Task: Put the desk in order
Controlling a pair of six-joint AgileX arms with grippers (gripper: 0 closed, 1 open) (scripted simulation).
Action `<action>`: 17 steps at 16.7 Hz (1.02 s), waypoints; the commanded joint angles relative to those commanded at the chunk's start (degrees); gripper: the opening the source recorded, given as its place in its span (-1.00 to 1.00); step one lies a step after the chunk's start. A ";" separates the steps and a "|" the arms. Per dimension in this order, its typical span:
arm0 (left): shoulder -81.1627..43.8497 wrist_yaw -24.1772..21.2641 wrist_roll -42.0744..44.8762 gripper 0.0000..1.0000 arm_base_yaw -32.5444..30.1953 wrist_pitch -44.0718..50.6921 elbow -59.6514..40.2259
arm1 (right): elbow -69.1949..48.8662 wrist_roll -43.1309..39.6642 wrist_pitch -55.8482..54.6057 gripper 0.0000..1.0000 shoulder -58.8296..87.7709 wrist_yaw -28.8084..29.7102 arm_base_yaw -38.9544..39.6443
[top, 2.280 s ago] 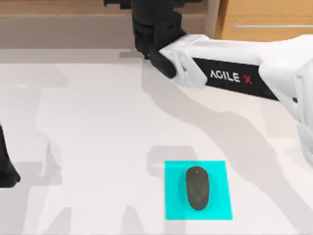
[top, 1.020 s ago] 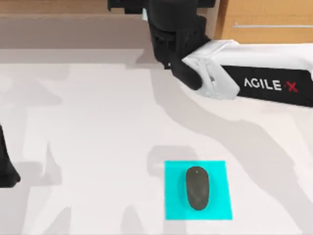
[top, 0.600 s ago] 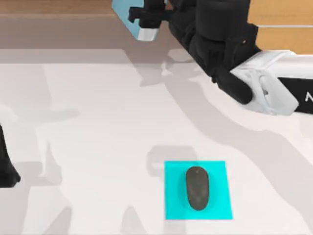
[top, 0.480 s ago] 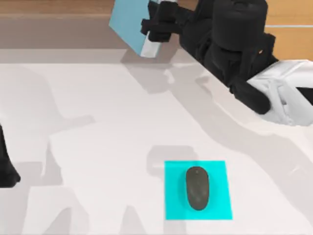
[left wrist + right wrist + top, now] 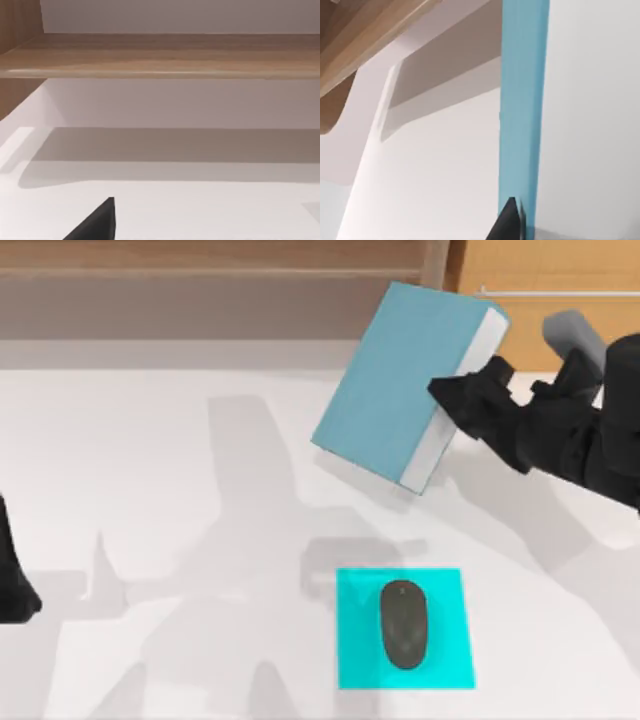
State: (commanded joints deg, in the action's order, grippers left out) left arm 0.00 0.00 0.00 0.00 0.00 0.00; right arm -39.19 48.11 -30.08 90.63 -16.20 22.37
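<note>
The desk is a wide white tabletop with a brown wooden shelf along its back and a light-wood drawer unit at the back right. My right gripper is shut on a blue book, holding it by its white page edge, tilted in the air over the desk's right middle. In the right wrist view the book's blue cover runs up from a dark fingertip. My left arm stays parked at the left edge.
A dark mouse lies on a cyan square mat at the front, right of centre, below the hanging book. The drawer's thin silver handle is behind my right arm. The left wrist view faces the shelf board.
My right arm has pulled back from the shelf toward the right, drawing the blue book out and over the desk. The mouse, mat and left arm have not moved.
</note>
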 joint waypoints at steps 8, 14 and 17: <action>0.00 0.00 0.00 1.00 0.00 0.00 0.00 | 6.40 18.41 -2.48 -1.00 -2.79 -10.72 -26.97; 0.00 0.00 0.00 1.00 0.00 0.00 0.00 | -2.04 28.99 -6.25 -1.00 4.88 -11.56 -45.33; 0.00 0.00 0.00 1.00 0.00 0.00 0.00 | -7.64 32.42 -7.86 -1.00 10.68 -10.96 -50.48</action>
State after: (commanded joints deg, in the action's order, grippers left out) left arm 0.00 0.00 0.00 0.00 0.00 0.00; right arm -46.83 80.53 -37.94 101.31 -27.16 -28.12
